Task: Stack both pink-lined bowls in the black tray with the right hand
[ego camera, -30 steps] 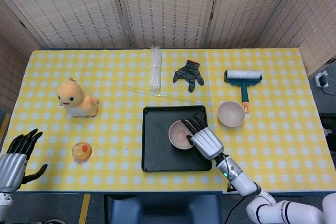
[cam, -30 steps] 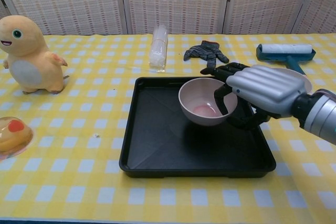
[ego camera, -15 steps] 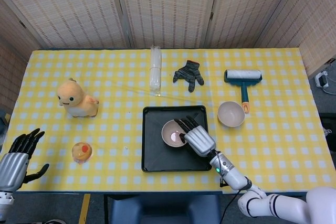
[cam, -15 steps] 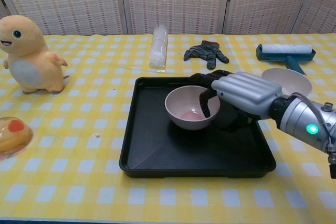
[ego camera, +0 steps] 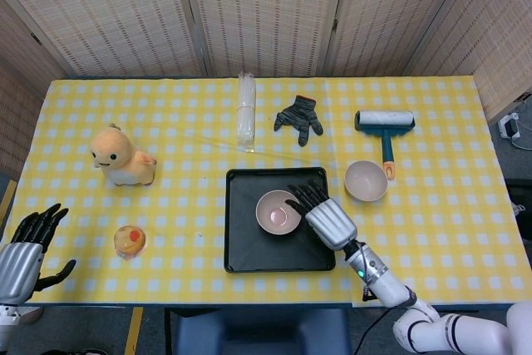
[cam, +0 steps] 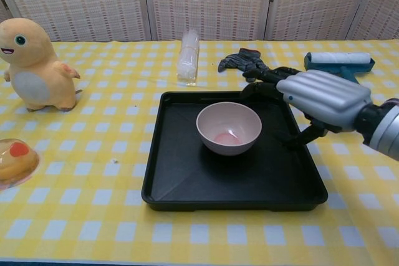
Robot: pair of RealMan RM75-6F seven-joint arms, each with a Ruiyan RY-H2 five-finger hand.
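One pink-lined bowl point(ego camera: 278, 212) point(cam: 229, 128) stands upright in the black tray point(ego camera: 239, 259) point(cam: 187, 172), near its middle, with nothing touching it. My right hand point(ego camera: 329, 220) point(cam: 321, 98) hovers over the tray's right side, fingers spread, holding nothing and a little apart from the bowl. The second pink-lined bowl point(ego camera: 366, 180) sits on the tablecloth just right of the tray; in the chest view my right hand hides it. My left hand point(ego camera: 21, 259) hangs with fingers spread at the table's near left corner.
An orange plush dinosaur point(ego camera: 122, 158) point(cam: 37, 63) and a small orange dome toy point(ego camera: 130, 241) are at the left. Behind the tray lie a clear plastic roll point(ego camera: 245, 112), a dark glove point(ego camera: 299, 116) and a lint roller point(ego camera: 384, 122).
The right hand carried the bowl leftward inside the tray, then let go of it and drew back to the right. The bowl now stands free. The left hand has barely moved.
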